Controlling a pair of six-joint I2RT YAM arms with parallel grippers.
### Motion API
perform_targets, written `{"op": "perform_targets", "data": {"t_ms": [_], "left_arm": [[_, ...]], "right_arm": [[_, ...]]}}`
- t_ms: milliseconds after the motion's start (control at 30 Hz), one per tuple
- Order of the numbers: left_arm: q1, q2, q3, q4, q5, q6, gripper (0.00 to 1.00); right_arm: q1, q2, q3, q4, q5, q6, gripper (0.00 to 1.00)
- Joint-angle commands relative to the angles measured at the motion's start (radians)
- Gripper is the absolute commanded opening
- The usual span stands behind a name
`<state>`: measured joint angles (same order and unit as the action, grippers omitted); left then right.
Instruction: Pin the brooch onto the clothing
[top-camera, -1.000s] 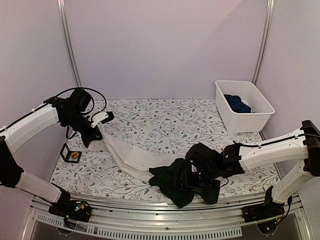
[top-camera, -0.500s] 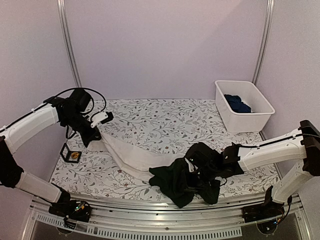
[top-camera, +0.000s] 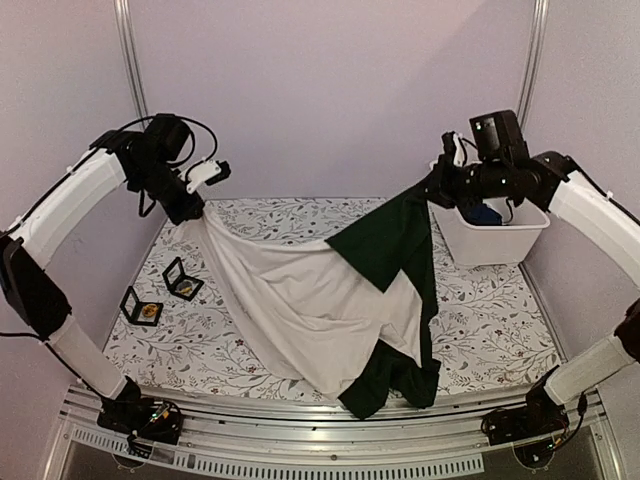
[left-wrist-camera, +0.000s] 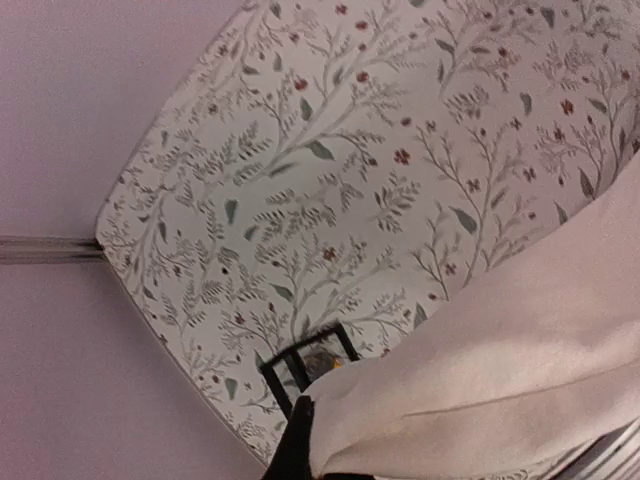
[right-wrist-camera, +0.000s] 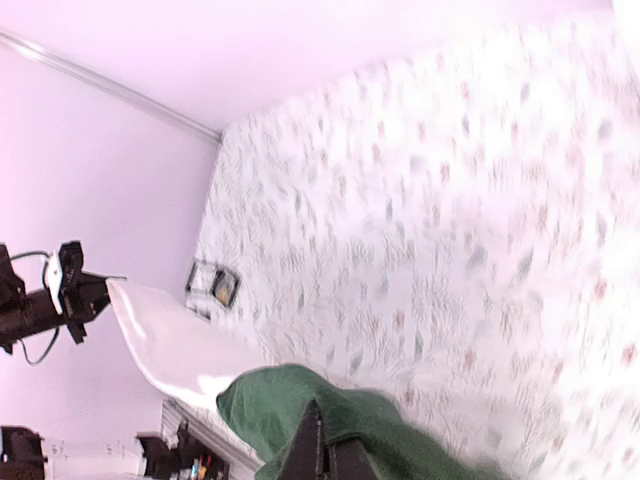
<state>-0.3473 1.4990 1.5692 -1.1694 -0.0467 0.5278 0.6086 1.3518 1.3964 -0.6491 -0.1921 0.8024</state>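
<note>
The clothing (top-camera: 300, 300) hangs stretched between both raised arms, white body in the middle, dark green sleeve at the right, lower hem dragging on the table. My left gripper (top-camera: 192, 208) is shut on its white edge high at the back left; the left wrist view shows the white cloth (left-wrist-camera: 500, 370) at my gripper (left-wrist-camera: 310, 452). My right gripper (top-camera: 432, 190) is shut on the dark green sleeve (right-wrist-camera: 270, 400), pinched at my gripper (right-wrist-camera: 328, 455). A small gold piece, probably the brooch (top-camera: 148, 313), lies in a black box (top-camera: 141, 308).
A second open black box (top-camera: 182, 278) with a gold bit lies on the floral tablecloth (top-camera: 300, 225) beside the first; one box shows at the cloth's edge (left-wrist-camera: 310, 362). A white bin (top-camera: 500, 240) holding a dark blue garment (top-camera: 478, 210) stands back right, just under my right arm.
Both arms rose, pulling the shirt up off the table and spreading it. My right gripper shut on the dark sleeve and swung up to the back right. The second black box came into sight.
</note>
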Motion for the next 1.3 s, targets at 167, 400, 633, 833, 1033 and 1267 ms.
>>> {"op": "perform_targets", "data": {"t_ms": [167,400,633,833,1033,1267], "left_arm": [[-0.015,0.49,1.111,0.334,-0.372,-0.053,0.0],[-0.017,0.262,0.606,0.708,-0.372,0.15,0.0],[-0.02,0.141,0.279,0.563,-0.309,0.159,0.0],[-0.077,-0.057,-0.27,0.421,-0.129,0.144,0.0],[-0.166,-0.113,-0.602,0.378,-0.034,0.116,0.0],[-0.171,-0.137,-0.702,0.309,-0.01,0.145,0.0]], "right_arm": [[-0.262,0.594,1.222,0.251,-0.005,-0.464,0.0],[-0.303,0.321,0.885,0.553,0.011,-0.524,0.0],[-0.278,0.134,0.408,0.303,-0.049,-0.52,0.0],[-0.13,-0.207,-0.207,0.151,-0.097,-0.311,0.0],[0.052,-0.344,-0.656,0.141,-0.16,0.032,0.0],[0.184,-0.213,-0.708,0.105,-0.241,0.129,0.0]]}}
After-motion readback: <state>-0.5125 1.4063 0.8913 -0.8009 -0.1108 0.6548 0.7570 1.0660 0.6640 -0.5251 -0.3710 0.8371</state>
